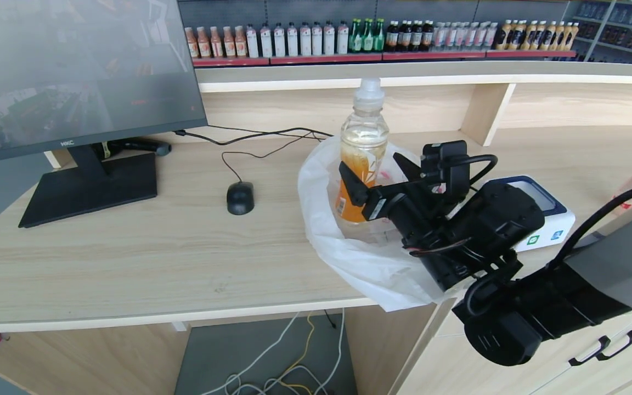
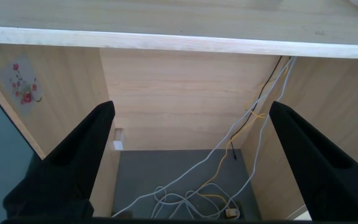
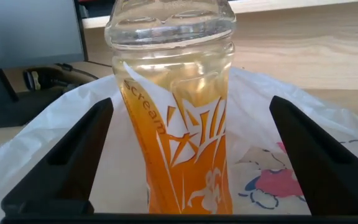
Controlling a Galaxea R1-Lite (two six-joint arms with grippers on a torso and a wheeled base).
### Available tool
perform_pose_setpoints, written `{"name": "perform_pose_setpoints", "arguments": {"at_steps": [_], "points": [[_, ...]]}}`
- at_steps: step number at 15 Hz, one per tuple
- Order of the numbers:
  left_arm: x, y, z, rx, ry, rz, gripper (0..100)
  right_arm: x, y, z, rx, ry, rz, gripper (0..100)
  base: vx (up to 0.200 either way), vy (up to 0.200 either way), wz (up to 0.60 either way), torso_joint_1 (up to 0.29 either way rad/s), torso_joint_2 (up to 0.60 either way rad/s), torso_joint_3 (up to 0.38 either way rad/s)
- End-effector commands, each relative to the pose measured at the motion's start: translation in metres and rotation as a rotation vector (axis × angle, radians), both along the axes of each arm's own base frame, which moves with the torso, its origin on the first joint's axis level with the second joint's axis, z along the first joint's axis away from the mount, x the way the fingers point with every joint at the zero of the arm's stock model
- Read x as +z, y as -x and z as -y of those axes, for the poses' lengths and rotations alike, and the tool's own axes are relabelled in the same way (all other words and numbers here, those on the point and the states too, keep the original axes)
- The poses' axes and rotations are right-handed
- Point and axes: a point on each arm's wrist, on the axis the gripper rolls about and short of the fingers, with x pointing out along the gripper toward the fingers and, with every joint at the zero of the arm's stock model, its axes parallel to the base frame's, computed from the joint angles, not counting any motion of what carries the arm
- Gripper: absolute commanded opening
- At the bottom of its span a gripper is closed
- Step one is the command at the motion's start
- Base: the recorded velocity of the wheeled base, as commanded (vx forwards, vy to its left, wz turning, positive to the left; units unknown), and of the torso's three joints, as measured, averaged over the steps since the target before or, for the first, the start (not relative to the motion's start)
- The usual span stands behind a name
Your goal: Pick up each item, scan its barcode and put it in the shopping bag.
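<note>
Right gripper [image 1: 373,173] fingers released astride the upright bottle [image 1: 364,137] in the shopping bag [image 1: 349,252]; I judge withdrawal could clip and topple it.

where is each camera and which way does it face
Head view: on the head, looking forward and down at the counter; right arm, open right gripper show.
Left wrist view: left wrist, looking under the counter at cables; open left gripper shows.
Right wrist view: right wrist, facing the bottle in the shopping bag, between its fingers; head view shares both.
</note>
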Motion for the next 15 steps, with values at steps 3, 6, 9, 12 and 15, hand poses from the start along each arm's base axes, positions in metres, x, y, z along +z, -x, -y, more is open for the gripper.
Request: {"name": "perform_pose_setpoints", "arguments": {"at_steps": [3,6,9,12,15], "points": [[0.0,0.0,0.0,0.0,-0.001,0.0,100,0.009,0.026,0.01,0.058,-0.041,-0.033,100,-0.067,0.0,0.0,-0.001,0.0,0.001],[0.0,0.0,0.0,0.0,0.002,0.0,100,0.015,0.03,0.011,0.084,-0.044,-0.015,100,-0.2,0.0,0.0,0.005,0.0,0.004],[0.0,0.0,0.0,0.0,0.0,0.0,100,0.019,0.034,0.014,0.085,-0.048,-0.008,100,-0.067,0.0,0.0,0.002,0.0,0.004],[0.0,0.0,0.0,0.0,0.0,0.0,100,0.016,0.035,0.015,0.085,-0.042,-0.02,100,0.0,0.0,0.0,0.0,0.0,0.0],[0.0,0.0,0.0,0.0,-0.001,0.002,100,0.011,0.032,0.013,0.085,-0.035,-0.032,100,0.0,-0.067,0.0,0.002,0.0,-0.001]]}}
